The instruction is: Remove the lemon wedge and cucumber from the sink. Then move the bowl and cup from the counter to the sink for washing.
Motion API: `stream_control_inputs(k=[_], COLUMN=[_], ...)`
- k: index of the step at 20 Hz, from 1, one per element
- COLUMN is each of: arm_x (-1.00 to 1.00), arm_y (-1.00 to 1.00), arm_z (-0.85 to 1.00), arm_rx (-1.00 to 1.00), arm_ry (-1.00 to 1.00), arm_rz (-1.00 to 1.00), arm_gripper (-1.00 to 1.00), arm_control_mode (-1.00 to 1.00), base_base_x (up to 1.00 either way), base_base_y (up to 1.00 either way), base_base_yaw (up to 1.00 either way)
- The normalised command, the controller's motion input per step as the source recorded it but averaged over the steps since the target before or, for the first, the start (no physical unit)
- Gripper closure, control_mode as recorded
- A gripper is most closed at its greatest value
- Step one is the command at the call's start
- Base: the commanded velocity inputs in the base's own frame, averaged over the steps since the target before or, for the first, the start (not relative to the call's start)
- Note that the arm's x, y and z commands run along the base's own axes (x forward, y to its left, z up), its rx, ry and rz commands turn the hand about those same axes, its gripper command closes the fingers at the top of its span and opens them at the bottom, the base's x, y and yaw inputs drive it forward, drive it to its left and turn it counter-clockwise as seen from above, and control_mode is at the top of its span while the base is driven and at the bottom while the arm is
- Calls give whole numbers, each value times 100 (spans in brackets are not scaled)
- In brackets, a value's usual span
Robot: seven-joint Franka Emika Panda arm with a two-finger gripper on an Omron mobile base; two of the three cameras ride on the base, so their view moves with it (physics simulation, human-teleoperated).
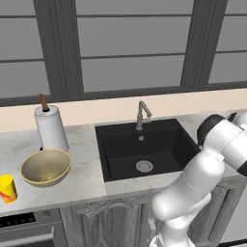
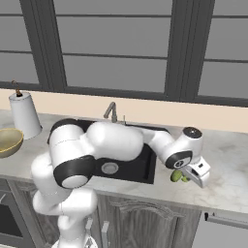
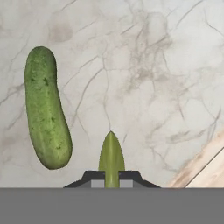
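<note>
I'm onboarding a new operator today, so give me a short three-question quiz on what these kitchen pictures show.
1. True or false: the short dark green cucumber lies in the black rectangular sink.
2. What is pinched in the two-finger gripper?
A. yellow cylindrical cup
B. small yellow-green lemon wedge
C. nothing
3. Fill in: the wide tan-olive bowl sits on the light grey marbled ___.

Key: 1 false, it lies on the stone. 2 B. 3 counter.
</note>
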Motion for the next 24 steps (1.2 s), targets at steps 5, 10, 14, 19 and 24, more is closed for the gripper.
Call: stream_control_inputs(k=[5,10,14,19,24], arm_x=[19,18,15,18,14], arm_y=[-16,-14,-16,-17,-15], arm_z=[-17,-12,-15,-11,-7], arm_rx=[2,1,3,4,5], arm_ry=[0,0,0,1,0], arm_rz=[-3,-3,-4,-3,-3], arm_gripper=[100,100,100,100,100], arm_control_mode=[-100,-100,-100,-100,-100], base_base_x=[0,0,0,0,0], base_base_y=[0,0,0,0,0], base_base_yaw=[0,0,0,0,0])
